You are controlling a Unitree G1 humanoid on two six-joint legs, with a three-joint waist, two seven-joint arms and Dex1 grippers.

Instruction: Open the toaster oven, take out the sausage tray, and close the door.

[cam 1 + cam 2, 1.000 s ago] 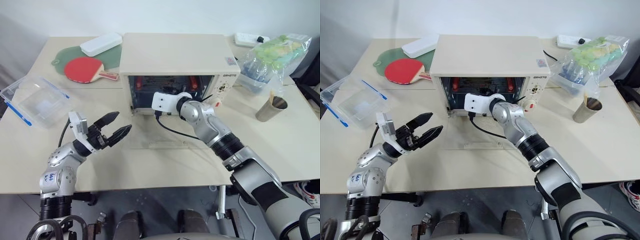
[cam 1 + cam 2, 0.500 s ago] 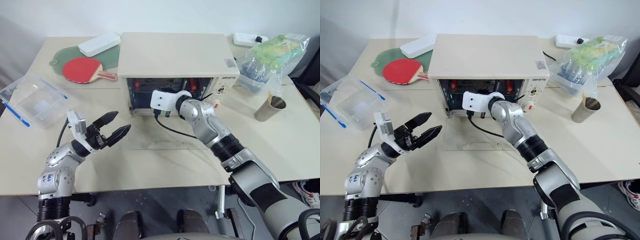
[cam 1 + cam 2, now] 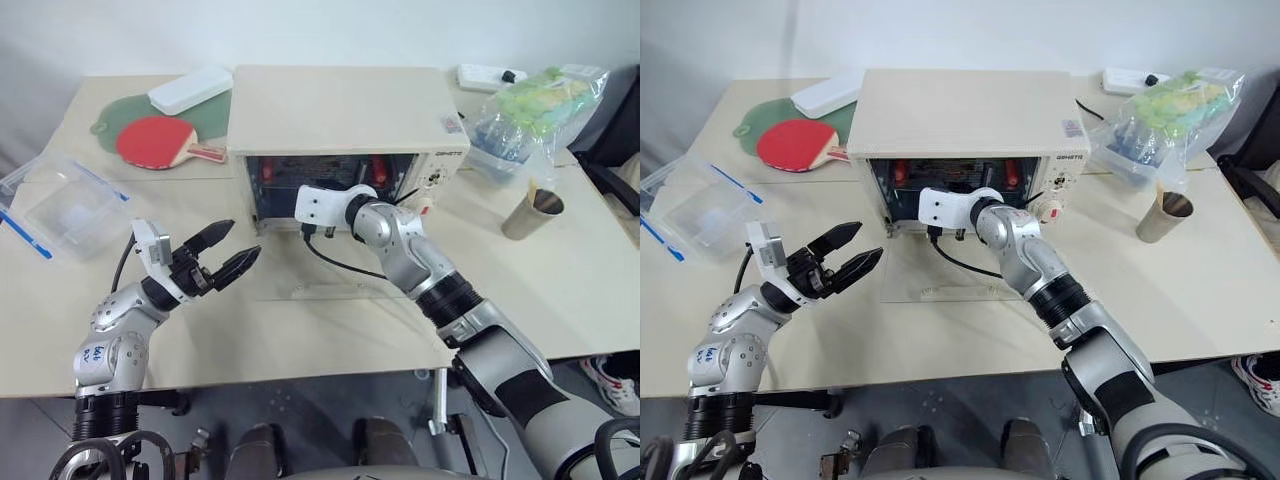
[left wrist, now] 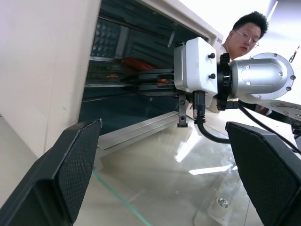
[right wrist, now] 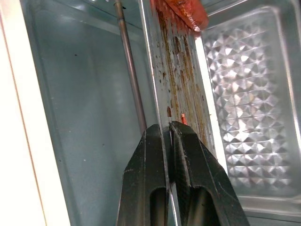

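**Right gripper clamped on the sausage tray inside the open oven**

The sausage tray (image 5: pixel 181 70) sits inside the toaster oven (image 3: pixel 340 110), on a rack partway up the cavity. Its front edge is pinched between the two black fingers of the right gripper (image 5: pixel 168 134), one finger on each side of the thin metal rim, so the jaws are clamped on the tray. Brown grease streaks run along the tray's surface, and the end of a red sausage (image 5: pixel 181 12) lies at its far part. From the left wrist view the sausage (image 4: pixel 141 62) shows as a red strip on the tray, deep in the dark cavity, with the right gripper's white wrist block just in front of it.

The door (image 3: pixel 320 270) is folded all the way down and lies flat on the table (image 3: pixel 560 270) in front of the oven, its glass see-through. The right arm reaches over it into the opening.

The left gripper (image 3: pixel 228 255) hangs above the table to the left of the lowered door, its jaws wide apart and nothing between them, pointing toward the oven.

Around the oven: a red paddle (image 3: pixel 150 142) and a white case (image 3: pixel 190 88) behind to the left, a clear plastic box (image 3: pixel 62 205) at the far left, a bag of green things (image 3: pixel 530 110) and a metal cup (image 3: pixel 528 212) to the right. A person (image 4: pixel 244 33) appears beyond the oven in the left wrist view.
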